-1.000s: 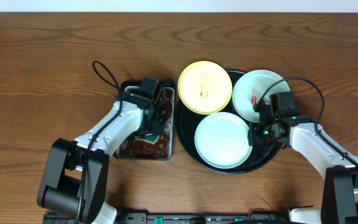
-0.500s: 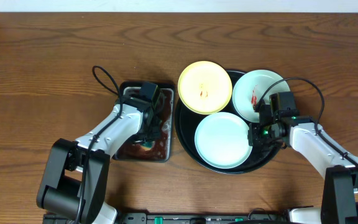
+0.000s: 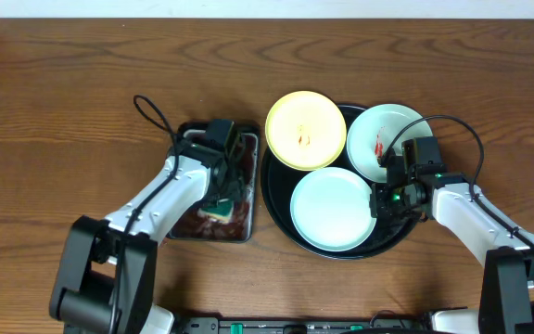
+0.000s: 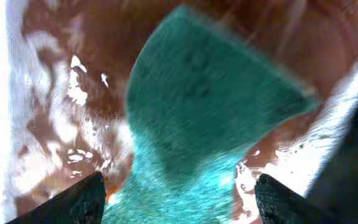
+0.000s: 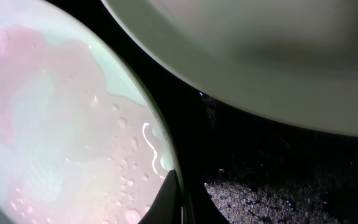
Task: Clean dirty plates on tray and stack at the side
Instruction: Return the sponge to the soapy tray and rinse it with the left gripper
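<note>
The black tray [image 3: 281, 227] holds three plates. The pale yellow plate [image 3: 304, 130] sits at its back left with a small orange smear. A mint plate [image 3: 395, 128] at the back right has a red smear. The front mint plate [image 3: 332, 209] looks wet with a pinkish film in the right wrist view [image 5: 55, 124]. My right gripper [image 3: 378, 202] is shut on this plate's right rim, one finger on top [image 5: 179, 199]. My left gripper [image 3: 221, 190] is over the metal pan [image 3: 193, 230], open around the green sponge [image 4: 210, 93], which also shows in the overhead view [image 3: 219, 210].
The pan holds brown liquid [image 4: 55, 124] and stands just left of the tray. The back-right plate's underside [image 5: 260, 56] hangs over the tray floor [image 5: 278, 186]. Bare wooden table [image 3: 63, 111] lies left, behind and right of the tray.
My left gripper has stayed in place in the pan, and the sponge now shows more below it. The right arm and the plates have not moved.
</note>
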Robot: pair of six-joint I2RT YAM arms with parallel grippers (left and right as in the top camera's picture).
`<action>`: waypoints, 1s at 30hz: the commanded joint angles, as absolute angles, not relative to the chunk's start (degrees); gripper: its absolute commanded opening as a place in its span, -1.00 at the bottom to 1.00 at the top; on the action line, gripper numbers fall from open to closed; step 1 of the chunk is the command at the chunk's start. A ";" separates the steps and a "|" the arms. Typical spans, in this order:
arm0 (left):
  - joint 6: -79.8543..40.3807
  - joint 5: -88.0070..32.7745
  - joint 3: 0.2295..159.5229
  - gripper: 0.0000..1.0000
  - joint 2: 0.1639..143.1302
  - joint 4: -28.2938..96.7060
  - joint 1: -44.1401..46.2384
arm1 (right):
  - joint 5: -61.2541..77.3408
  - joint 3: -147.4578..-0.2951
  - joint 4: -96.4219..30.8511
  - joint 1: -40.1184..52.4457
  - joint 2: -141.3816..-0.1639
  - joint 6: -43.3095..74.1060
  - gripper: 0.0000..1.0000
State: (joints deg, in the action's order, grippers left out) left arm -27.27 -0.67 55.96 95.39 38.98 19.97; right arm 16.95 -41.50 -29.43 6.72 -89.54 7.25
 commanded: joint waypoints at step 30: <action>-28.14 2.20 51.09 -0.85 94.41 25.21 19.68 | 15.44 -41.89 -29.52 6.96 -89.67 7.64 -0.96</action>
State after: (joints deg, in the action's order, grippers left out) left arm -28.27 0.60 51.83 94.76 26.37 19.97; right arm 16.93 -41.50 -29.45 6.72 -89.54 7.22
